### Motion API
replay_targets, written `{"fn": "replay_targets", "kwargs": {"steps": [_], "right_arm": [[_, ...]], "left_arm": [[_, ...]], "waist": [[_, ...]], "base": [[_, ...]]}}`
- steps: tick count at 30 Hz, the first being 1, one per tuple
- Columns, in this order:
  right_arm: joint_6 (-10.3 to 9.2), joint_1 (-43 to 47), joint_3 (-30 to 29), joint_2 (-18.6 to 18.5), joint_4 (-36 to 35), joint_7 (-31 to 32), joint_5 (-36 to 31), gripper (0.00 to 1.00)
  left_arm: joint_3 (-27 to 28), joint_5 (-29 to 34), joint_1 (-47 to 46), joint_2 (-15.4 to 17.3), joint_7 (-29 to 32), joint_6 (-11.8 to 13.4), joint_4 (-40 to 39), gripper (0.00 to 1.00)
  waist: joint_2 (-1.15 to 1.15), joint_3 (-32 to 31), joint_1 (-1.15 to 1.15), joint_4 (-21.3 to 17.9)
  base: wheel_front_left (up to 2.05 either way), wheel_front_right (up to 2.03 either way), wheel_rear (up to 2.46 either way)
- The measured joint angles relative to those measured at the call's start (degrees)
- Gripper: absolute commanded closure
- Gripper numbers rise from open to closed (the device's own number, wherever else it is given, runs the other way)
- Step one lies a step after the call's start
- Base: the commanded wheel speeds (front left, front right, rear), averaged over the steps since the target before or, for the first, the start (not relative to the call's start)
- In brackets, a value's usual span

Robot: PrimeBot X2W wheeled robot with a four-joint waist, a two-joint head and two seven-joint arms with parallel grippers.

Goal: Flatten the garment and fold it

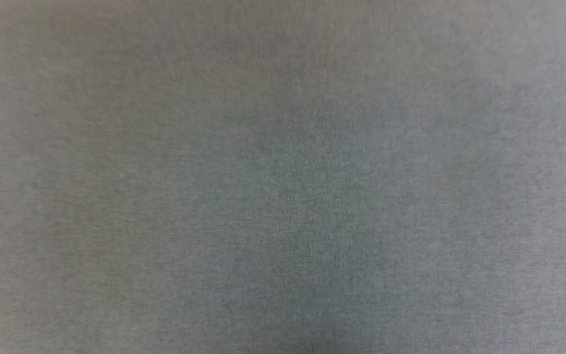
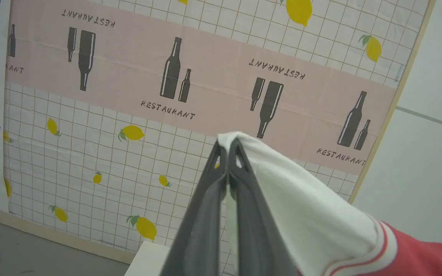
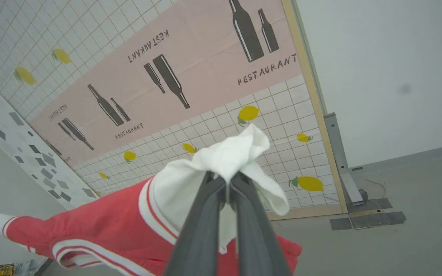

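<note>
Left wrist view: I see my left gripper (image 2: 227, 147) pinched tight on the garment (image 2: 313, 214) at a white sleeve mid-frame, red body trailing lower right. My right gripper (image 3: 228, 179), centre of its wrist view, clamps white sleeve too, red cloth lower left.

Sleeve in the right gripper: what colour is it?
The sleeve is white, with red-white striped trim beside the red body; best in the right wrist view.

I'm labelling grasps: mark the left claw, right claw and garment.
left claw (image 2: 227, 147): left wrist view, between fingertips.
right claw (image 3: 225, 179): right wrist view, between fingertips.
garment (image 3: 106, 226): right wrist view, red body.
</note>
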Motion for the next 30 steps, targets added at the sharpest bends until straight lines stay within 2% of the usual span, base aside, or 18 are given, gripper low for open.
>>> {"fn": "replay_targets", "kwargs": {"steps": [4, 8, 12, 16, 21, 25, 30], "right_arm": [[-0.01, -1.4, 0.7, 0.0, 5.3, -3.4, -1.4, 1.00], [-0.01, -1.0, 1.2, 0.0, 9.6, -5.0, -0.5, 1.00], [-0.01, 3.1, 1.6, 0.0, 12.1, -6.1, 1.4, 1.00], [-0.01, 7.9, 1.7, 0.0, 12.3, -6.6, 2.9, 1.00], [0.00, 17.3, 2.8, 0.0, 7.2, -6.2, 7.7, 1.00], [-0.01, 29.7, 2.3, 0.0, 0.1, -4.4, 11.7, 1.00], [-0.01, 45.9, 1.7, 0.0, -9.4, 0.5, 16.7, 1.00]], "left_arm": [[0.2, -0.1, -0.9, -0.3, -3.2, -0.8, 3.5, 1.00], [0.4, -2.0, -0.5, -2.0, -5.6, -3.1, 7.1, 1.00], [0.2, -4.1, 2.4, -3.7, -6.6, -5.3, 10.1, 1.00], [0.0, -6.9, 6.4, -4.4, -7.6, -6.4, 11.0, 1.00], [-2.8, -10.1, 14.5, -5.5, -8.3, -6.9, 8.2, 1.00], [-4.8, -14.3, 25.1, -5.8, -9.4, -6.9, 2.2, 1.00], [-4.4, -17.1, 40.2, -5.7, -10.0, -6.8, -4.7, 1.00]], "waist": [[0.00, 3.7, 0.00, -0.3], [0.00, 6.5, 0.01, -0.2], [0.00, 7.5, 0.00, 0.8], [0.00, 6.6, 0.00, 1.7], [0.00, 3.4, 0.00, 2.8], [0.00, -0.3, -0.01, 3.4], [0.00, -5.7, -0.02, 3.9]], "base": [[0.00, 0.00, 0.00], [0.00, 0.00, 0.00], [0.00, 0.00, 0.00], [0.00, 0.00, 0.00], [0.00, 0.00, 0.00], [0.00, 0.00, 0.00], [0.00, 0.00, 0.00]]}}
